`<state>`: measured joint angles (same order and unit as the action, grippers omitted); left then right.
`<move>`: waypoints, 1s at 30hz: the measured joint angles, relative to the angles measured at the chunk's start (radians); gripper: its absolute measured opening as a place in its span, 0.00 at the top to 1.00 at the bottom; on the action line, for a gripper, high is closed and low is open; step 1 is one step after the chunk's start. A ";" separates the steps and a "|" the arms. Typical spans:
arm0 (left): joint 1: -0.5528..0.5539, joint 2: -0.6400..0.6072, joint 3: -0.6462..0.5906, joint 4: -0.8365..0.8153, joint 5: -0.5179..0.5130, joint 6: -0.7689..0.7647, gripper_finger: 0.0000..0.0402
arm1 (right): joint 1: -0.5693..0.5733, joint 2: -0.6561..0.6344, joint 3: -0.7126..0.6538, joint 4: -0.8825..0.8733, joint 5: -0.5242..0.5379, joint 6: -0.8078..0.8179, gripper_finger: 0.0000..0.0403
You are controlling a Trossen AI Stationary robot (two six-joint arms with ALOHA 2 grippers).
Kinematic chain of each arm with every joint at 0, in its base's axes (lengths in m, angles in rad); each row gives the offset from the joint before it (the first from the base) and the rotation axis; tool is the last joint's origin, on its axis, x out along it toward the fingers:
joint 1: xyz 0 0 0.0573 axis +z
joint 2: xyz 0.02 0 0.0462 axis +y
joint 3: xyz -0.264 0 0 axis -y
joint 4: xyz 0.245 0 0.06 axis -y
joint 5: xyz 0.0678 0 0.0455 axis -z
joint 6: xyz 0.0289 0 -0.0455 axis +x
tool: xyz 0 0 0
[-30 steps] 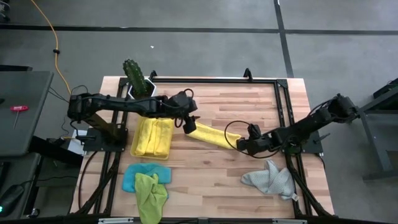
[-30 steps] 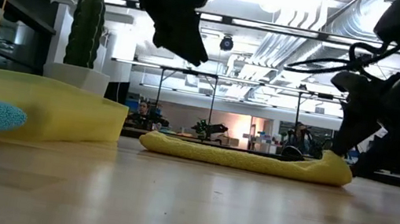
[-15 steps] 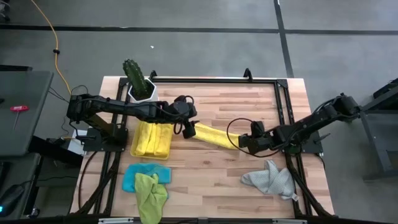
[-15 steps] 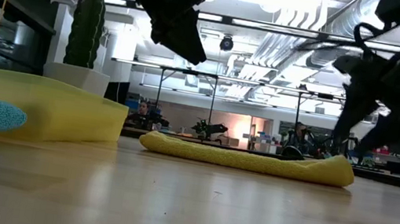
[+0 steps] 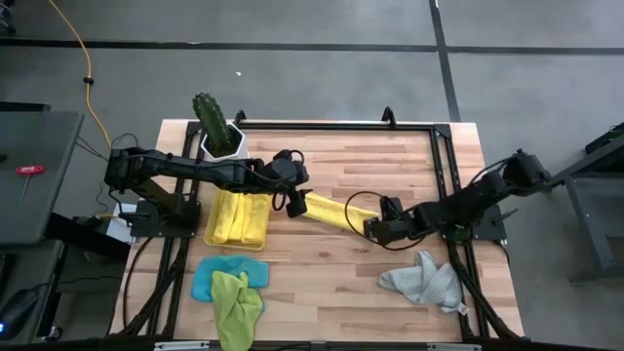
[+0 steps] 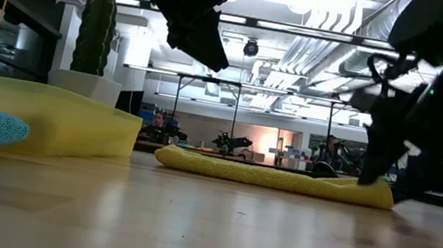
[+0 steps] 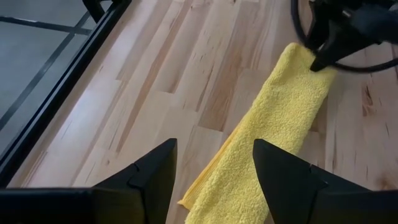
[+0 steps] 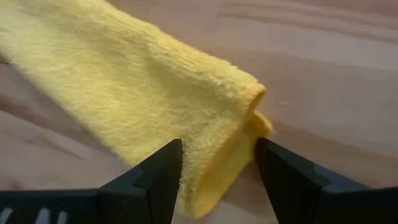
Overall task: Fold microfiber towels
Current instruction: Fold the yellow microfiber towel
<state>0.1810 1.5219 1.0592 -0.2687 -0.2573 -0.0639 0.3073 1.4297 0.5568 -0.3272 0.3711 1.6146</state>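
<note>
Returning from 3 o'clock, right claw (image 5: 371,230) straddles the towel's (image 5: 331,211) end, wide, ready to pinch, while left claw (image 5: 289,202) hovers wide opposite.

Wood table (image 5: 390,166) — towels (image 5: 331,211), tray (image 5: 212,232), cactus pot (image 5: 222,143)

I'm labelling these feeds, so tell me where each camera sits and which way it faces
High: above, straight down on table; both arms.
Low: table height, level toward room; arms overhead.
Left wrist: on left arm, over long yellow towel; left gripper open.
Right wrist: on right arm, at towel's end; right gripper open.
Shared: all four show that towel.
</note>
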 joint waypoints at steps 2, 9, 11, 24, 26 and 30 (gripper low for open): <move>0.000 0.000 0.000 0.000 0.000 0.000 0.50 | 0.001 0.023 0.003 0.002 0.006 0.014 0.50; 0.000 0.000 0.000 -0.002 0.001 0.000 0.50 | -0.002 0.038 0.004 -0.032 0.037 0.029 0.50; 0.000 0.000 0.000 -0.002 0.000 -0.001 0.50 | -0.009 0.038 0.005 -0.081 0.040 0.029 0.52; 0.000 0.000 0.000 -0.002 0.000 -0.003 0.50 | -0.093 0.039 -0.001 -0.366 0.081 -0.073 0.60; 0.000 0.000 0.000 -0.001 0.000 -0.003 0.50 | -0.110 0.039 0.000 -0.375 0.077 -0.077 0.60; 0.000 0.000 0.000 0.004 0.000 -0.003 0.50 | -0.134 0.039 0.000 -0.370 0.071 -0.105 0.60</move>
<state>0.1807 1.5215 1.0592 -0.2646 -0.2573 -0.0669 0.1731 1.4689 0.5571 -0.6972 0.4421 1.5100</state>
